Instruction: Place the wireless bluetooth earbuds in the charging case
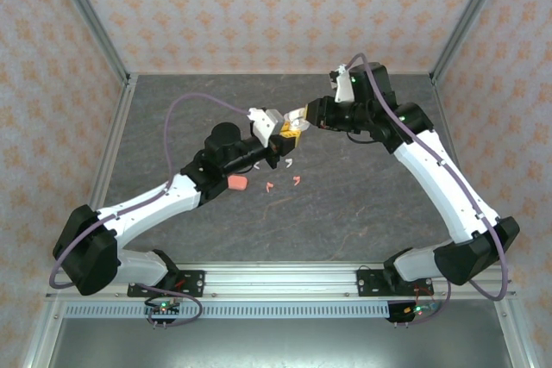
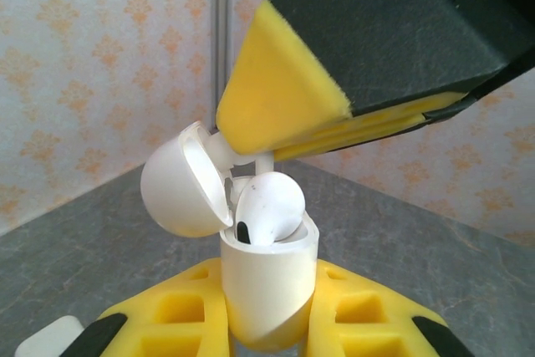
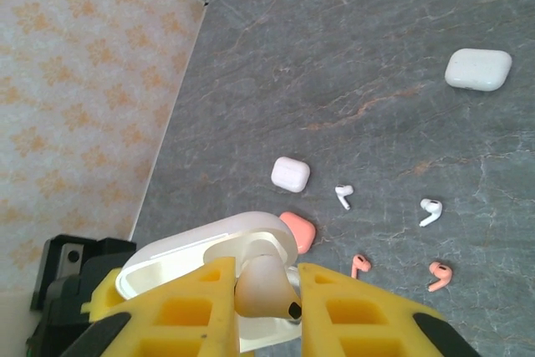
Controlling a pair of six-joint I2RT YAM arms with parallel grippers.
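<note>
I see an earbud (image 2: 269, 206) sitting in the open case (image 2: 267, 290), which is between my left gripper's (image 2: 267, 328) fingers, with the right gripper (image 2: 276, 141) just above.

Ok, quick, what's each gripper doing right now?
Left gripper: shut on the open white charging case.
Right gripper: shut on a white earbud.

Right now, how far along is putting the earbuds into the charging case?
Done: no earbud clearly seated yet. In hand: the left end effector grips the open white case, the right end effector pinches a white earbud at its mouth. Left: two white earbuds and two salmon earbuds lie on the table.
</note>
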